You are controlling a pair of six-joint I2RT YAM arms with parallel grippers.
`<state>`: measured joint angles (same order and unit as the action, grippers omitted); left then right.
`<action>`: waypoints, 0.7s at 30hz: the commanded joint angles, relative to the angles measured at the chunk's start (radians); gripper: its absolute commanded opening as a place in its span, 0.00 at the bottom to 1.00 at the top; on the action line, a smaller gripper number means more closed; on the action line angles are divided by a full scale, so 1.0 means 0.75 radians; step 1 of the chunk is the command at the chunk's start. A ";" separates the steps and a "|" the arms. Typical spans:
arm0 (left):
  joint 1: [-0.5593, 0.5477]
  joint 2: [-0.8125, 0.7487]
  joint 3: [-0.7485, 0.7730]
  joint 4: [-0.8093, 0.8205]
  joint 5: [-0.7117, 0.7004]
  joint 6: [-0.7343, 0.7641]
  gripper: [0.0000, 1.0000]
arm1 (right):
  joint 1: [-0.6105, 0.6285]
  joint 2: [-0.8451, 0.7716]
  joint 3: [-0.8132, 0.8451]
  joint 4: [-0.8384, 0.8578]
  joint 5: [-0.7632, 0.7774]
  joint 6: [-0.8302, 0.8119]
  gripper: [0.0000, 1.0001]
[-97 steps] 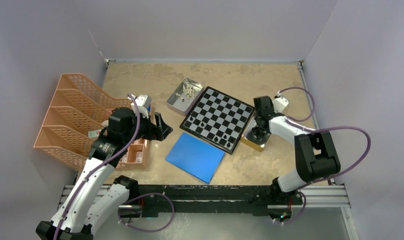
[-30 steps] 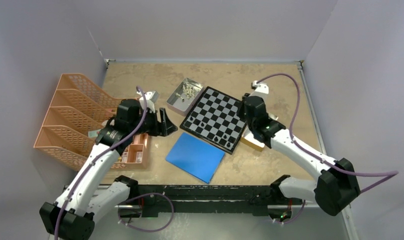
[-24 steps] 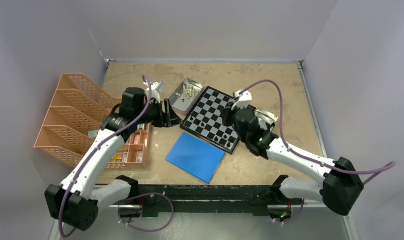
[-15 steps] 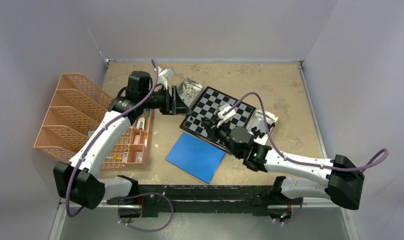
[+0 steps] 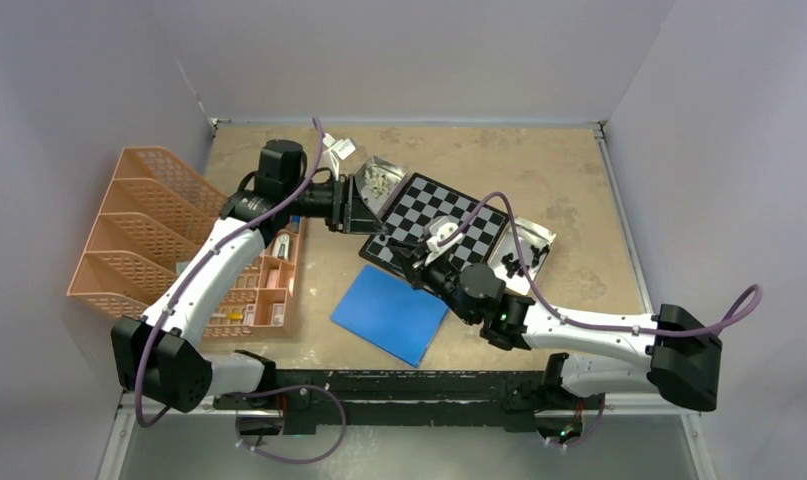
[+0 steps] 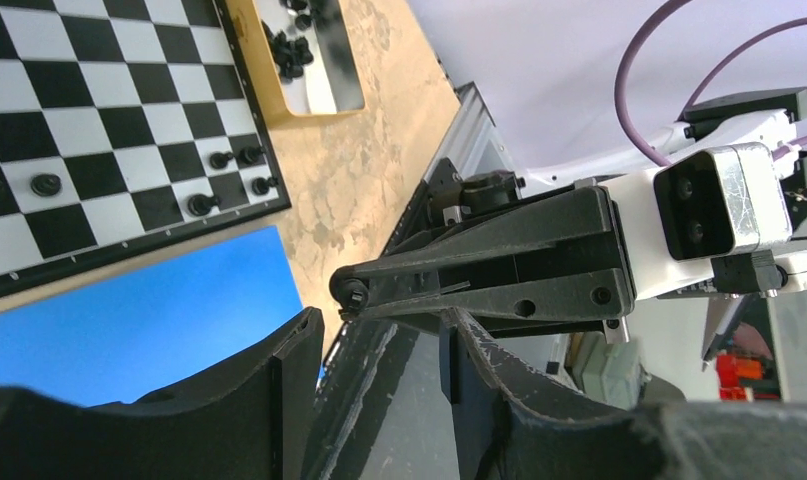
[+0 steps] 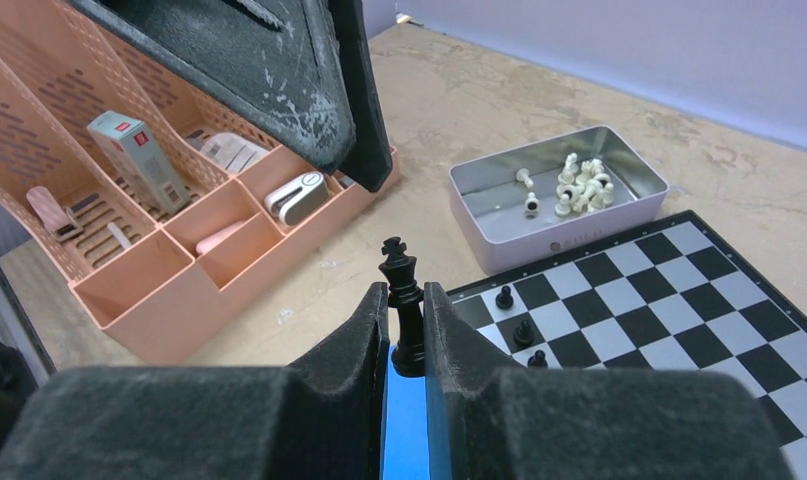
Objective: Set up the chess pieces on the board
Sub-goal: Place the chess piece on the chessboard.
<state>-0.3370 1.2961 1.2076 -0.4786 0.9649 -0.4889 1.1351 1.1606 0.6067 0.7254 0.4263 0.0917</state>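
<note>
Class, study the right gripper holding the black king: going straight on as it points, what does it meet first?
Most likely the left gripper, just ahead of the right gripper; depth is unclear, so it might pass beneath.

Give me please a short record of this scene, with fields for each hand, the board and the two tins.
right hand: shut on a black king, held upright
left hand: open, empty, beside the silver tin
board: a few black pieces along one edge, most squares bare
silver tin: cream pieces inside
gold tin: spare black pieces inside
</note>
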 commanded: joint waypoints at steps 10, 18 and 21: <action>-0.036 0.041 -0.093 0.119 0.121 0.041 0.39 | 0.018 0.032 0.058 0.102 -0.040 -0.004 0.11; -0.083 0.070 -0.095 0.104 0.071 0.073 0.30 | 0.018 0.037 0.046 0.126 -0.063 -0.011 0.11; -0.099 0.083 -0.092 0.107 0.072 0.072 0.24 | 0.018 0.043 0.050 0.133 -0.071 -0.015 0.11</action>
<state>-0.3763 1.3422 1.1301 -0.4252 1.0042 -0.4618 1.1442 1.1927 0.6075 0.7322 0.4019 0.0910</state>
